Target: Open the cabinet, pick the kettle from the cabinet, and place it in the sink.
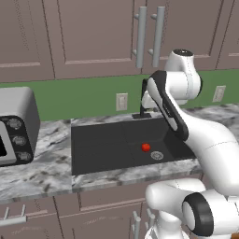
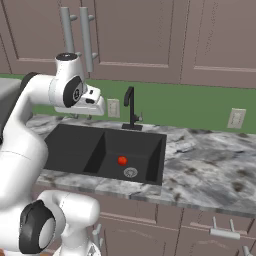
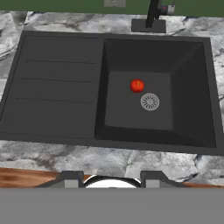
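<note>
The arm [image 1: 205, 140] consists of glossy white, rounded link housings joined by dark charcoal bands at the joints. A large circular black-rimmed joint cap with a grey centre sits near the base [image 2: 37, 230]. A long black stripe runs along the forearm link. The wrist housing carries a small round dark-ringed cap [image 2: 76, 92].
</note>
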Robot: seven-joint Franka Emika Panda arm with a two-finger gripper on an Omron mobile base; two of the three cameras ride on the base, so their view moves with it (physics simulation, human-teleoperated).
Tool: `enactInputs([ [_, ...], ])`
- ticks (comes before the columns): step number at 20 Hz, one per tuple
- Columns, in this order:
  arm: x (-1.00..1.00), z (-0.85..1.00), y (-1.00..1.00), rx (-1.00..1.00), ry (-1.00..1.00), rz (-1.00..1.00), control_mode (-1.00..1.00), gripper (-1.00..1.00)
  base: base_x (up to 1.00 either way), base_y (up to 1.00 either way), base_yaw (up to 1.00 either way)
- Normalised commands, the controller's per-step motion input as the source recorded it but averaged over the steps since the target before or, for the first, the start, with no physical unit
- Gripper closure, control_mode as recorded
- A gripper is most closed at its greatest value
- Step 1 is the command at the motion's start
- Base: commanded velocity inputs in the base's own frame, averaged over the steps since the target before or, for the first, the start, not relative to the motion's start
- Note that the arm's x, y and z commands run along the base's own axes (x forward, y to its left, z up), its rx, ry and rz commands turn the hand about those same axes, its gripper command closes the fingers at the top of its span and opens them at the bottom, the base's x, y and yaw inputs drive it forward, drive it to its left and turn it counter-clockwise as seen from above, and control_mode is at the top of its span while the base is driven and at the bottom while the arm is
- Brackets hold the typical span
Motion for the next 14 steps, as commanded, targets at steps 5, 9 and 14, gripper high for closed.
enactInputs([
  [5, -0.04, 0.00, 0.00, 0.00, -0.02, 0.00, -1.00, -1.00, 0.00, 0.00, 0.00],
  [9, -0.14, 0.00, 0.00, 0.00, -0.19, 0.00, -1.00, -1.00, 0.00, 0.00, 0.00],
  [14, -0.12, 0.09, 0.00, 0.00, -0.25, 0.00, -1.00, -1.00, 0.00, 0.00, 0.00],
])
